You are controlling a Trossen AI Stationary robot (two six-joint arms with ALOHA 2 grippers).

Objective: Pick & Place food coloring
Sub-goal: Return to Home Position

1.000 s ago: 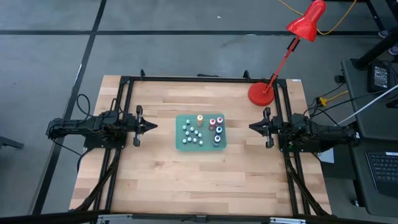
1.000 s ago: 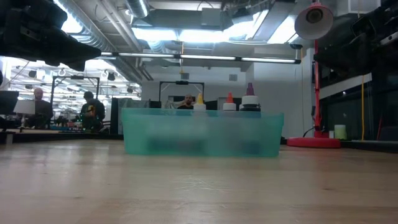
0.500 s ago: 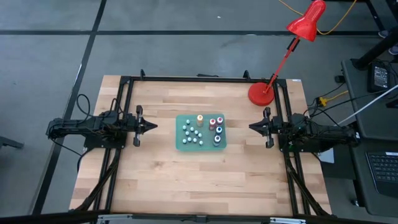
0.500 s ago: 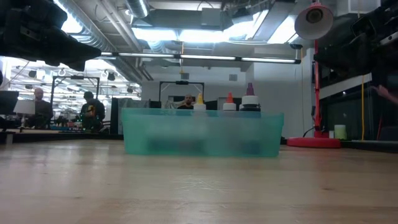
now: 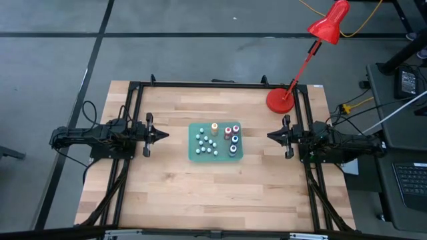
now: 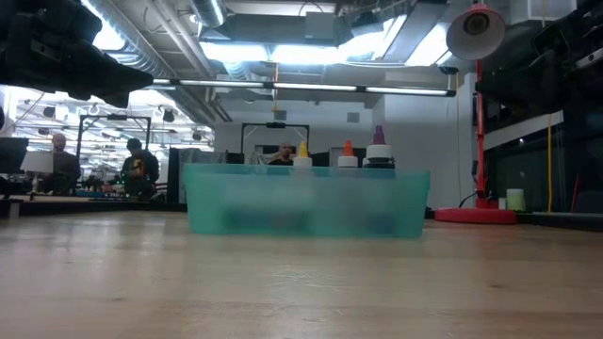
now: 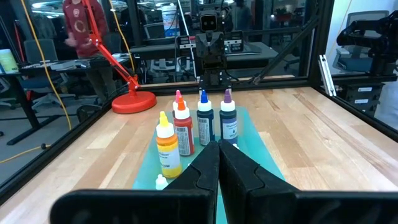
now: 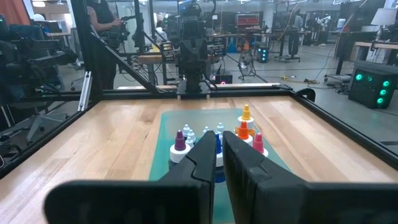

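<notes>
behind the cloudy bin (image 6: 306, 202) wall, food coloring (image 6: 348, 151) bodies blur.

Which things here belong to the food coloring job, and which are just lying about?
Job:
- food coloring bottles, standing in the green bin
- green bin, mid-table
- left gripper and right gripper, one at each side of the bin

Lying about:
- red desk lamp, base on the table corner near the right arm
- people in the room behind

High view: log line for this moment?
left gripper: shut, parked left of bin | right gripper: parked right of bin | bottles: in bin
</notes>
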